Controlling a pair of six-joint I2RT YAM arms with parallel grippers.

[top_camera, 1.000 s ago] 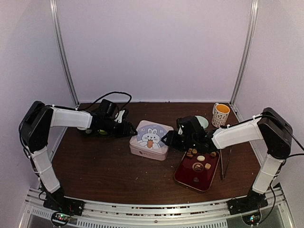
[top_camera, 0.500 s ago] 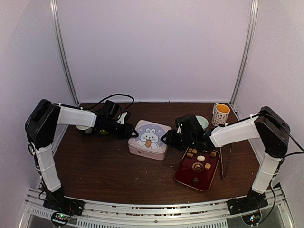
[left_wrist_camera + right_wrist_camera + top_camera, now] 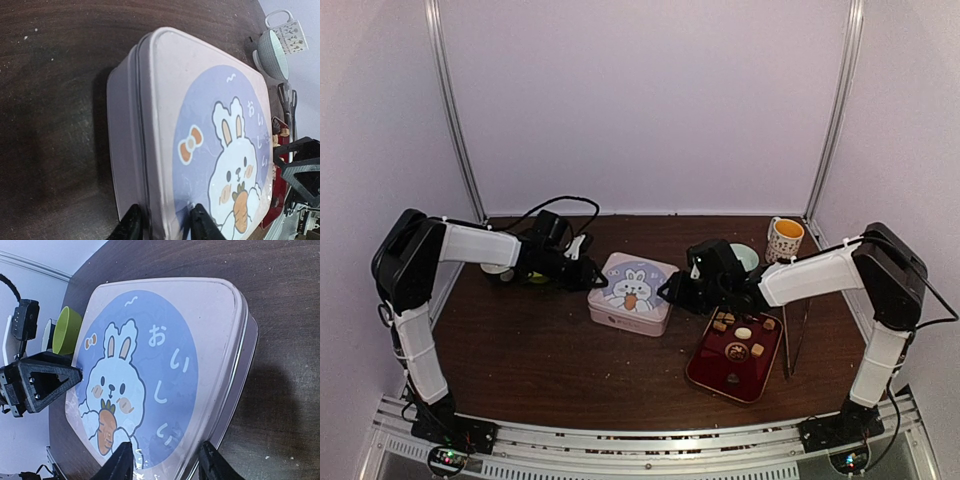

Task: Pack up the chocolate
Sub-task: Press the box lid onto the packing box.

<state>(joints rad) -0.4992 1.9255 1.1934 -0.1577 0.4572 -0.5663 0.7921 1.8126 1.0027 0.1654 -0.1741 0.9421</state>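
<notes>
Overhead, not right wrist, shows chocolate [image 3: 743,333].

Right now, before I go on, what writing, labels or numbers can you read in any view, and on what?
"おいしい": on the lid of the pink tin, printed beside the rabbit drawing.
Mug: a small printed pattern only, too small to make out any letters.
Nothing else in the three views carries text that can be read.

Chocolate [image 3: 743,333] — details too small.
</notes>
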